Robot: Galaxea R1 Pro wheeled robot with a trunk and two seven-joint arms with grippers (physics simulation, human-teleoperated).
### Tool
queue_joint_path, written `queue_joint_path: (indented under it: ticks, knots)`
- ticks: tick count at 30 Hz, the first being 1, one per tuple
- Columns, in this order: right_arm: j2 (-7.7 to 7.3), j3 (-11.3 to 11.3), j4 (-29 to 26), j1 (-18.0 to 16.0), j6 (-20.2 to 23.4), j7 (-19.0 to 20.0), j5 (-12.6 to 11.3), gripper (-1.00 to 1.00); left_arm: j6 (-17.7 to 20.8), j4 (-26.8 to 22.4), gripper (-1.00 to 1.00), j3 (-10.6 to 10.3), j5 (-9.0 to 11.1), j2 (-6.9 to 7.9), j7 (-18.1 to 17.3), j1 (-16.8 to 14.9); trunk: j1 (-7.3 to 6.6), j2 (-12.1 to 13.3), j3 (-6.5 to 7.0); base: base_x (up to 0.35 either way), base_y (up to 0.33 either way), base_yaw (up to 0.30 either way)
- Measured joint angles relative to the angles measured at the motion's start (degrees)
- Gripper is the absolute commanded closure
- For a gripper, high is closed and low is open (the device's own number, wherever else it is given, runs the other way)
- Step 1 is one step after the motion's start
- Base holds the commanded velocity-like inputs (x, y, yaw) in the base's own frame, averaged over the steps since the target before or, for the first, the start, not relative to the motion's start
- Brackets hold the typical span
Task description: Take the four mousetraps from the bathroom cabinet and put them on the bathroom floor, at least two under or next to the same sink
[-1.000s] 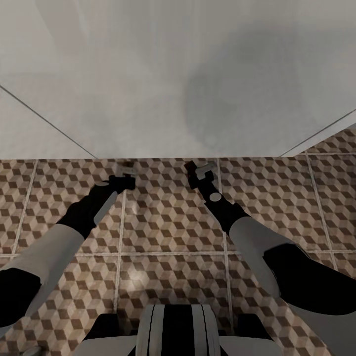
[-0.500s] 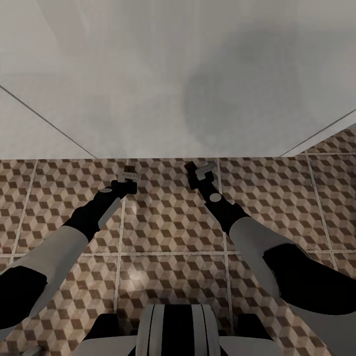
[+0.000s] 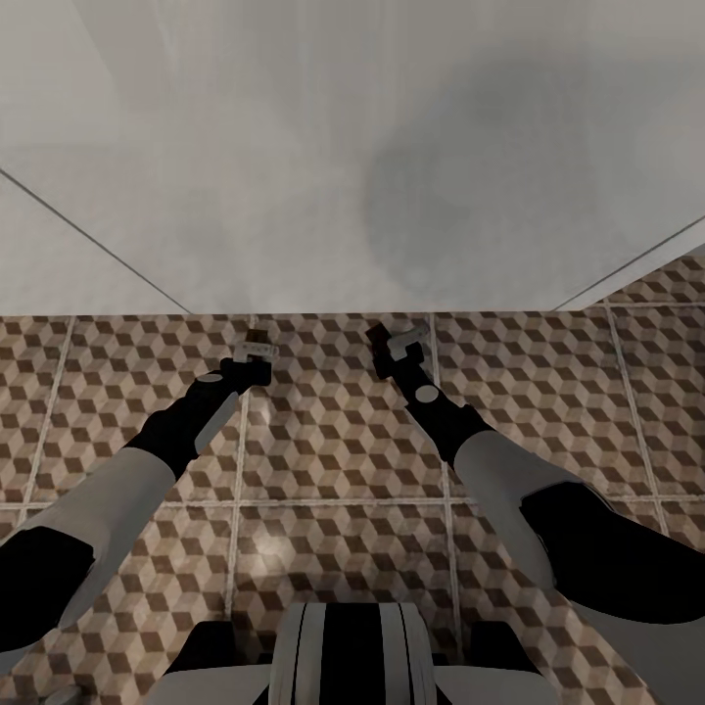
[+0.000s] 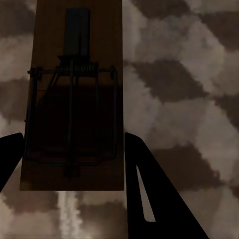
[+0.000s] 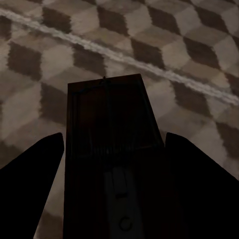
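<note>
Both arms reach down to the bathroom floor (image 3: 333,441), tiled in a brown, beige and white cube pattern, at the foot of a white flat panel (image 3: 245,196). My left gripper (image 3: 257,347) (image 4: 73,134) is shut on a mousetrap (image 4: 74,99). It is a brown wooden board with a dark wire spring, and the fingertips (image 4: 142,169) press its long edges just above the tiles. My right gripper (image 3: 397,336) (image 5: 114,134) is shut on a second mousetrap (image 5: 107,119), which lies in shadow and runs back toward the palm.
The white panel fills the far half of the head view, meets the tiles just beyond both grippers, and carries a soft round shadow (image 3: 480,196). My base (image 3: 348,656) stands on open tiles behind the arms. Pale grout lines (image 3: 240,460) cross the floor.
My left arm has drawn back a little from the white panel, carrying its mousetrap. The right arm and the camera have stayed still.
</note>
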Motion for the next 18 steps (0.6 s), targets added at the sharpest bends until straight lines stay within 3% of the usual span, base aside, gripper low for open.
queue_joint_path:
  ticks: [2, 3, 18]
  knots:
    - [0.0, 0.0, 0.0, 0.0, 0.0, 0.0, 0.0, 1.0, 0.0, 0.0, 1.0, 0.0, 0.0, 0.0, 0.0, 0.0, 0.0, 0.0, 0.0, 0.0, 0.0, 0.0]
    - [0.0, 0.0, 0.0, 0.0, 0.0, 0.0, 0.0, -1.0, 0.0, 0.0, 1.0, 0.0, 0.0, 0.0, 0.0, 0.0, 0.0, 0.0, 0.0, 0.0, 0.0, 0.0]
    - [0.0, 0.0, 0.0, 0.0, 0.0, 0.0, 0.0, -1.0, 0.0, 0.0, 1.0, 0.0, 0.0, 0.0, 0.0, 0.0, 0.0, 0.0, 0.0, 0.0, 0.0, 0.0]
